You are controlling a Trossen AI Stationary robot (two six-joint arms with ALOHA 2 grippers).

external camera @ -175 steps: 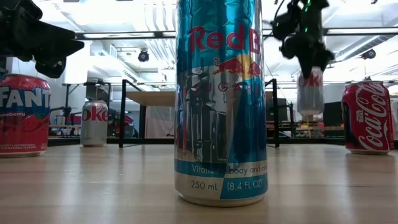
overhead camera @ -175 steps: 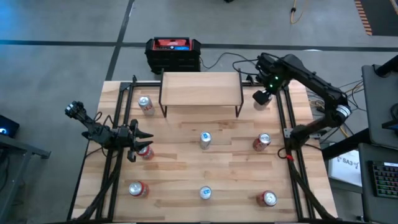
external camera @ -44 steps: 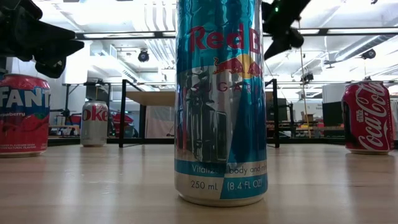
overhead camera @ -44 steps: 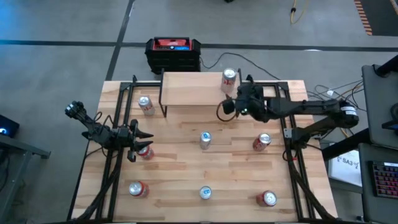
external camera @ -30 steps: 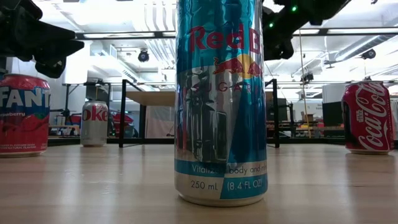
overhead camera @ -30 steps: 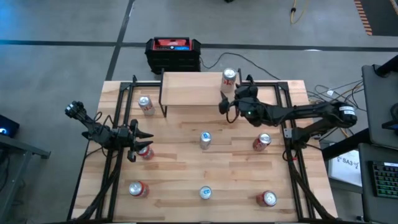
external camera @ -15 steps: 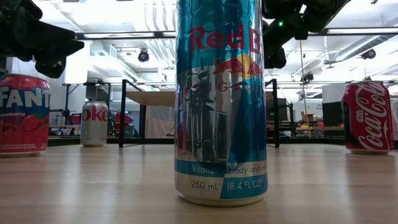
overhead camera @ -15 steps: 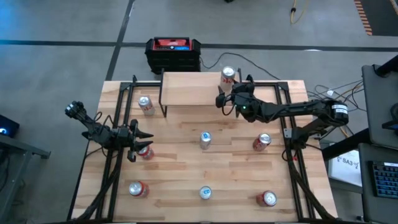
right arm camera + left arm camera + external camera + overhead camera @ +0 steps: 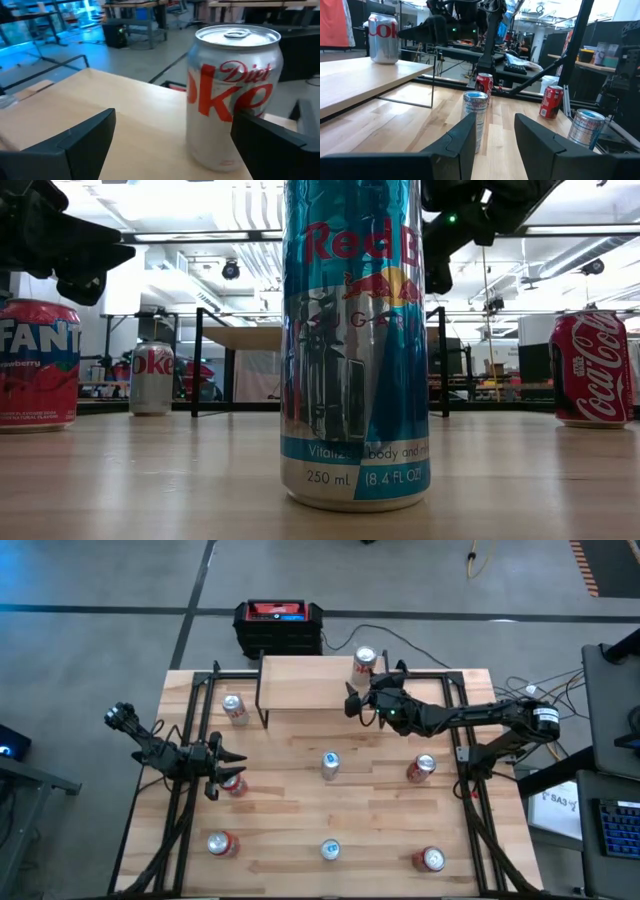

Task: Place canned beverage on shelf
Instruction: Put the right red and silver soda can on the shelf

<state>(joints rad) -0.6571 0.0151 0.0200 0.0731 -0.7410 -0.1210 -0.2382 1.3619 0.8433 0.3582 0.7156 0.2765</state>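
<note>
Here the right end effector (image 9: 352,702) hangs spread just before the Diet Coke can (image 9: 231,95) standing upright on the shelf (image 9: 310,682); the left end effector (image 9: 222,772) waits, partly open.

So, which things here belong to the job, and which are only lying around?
Job:
- Diet Coke can, upright on the shelf
- shelf
- right gripper, open, beside that can

Lying about:
- seven cans on the table, e.g. Red Bull can
- black-and-red box
- left gripper, partly open, waiting
</note>
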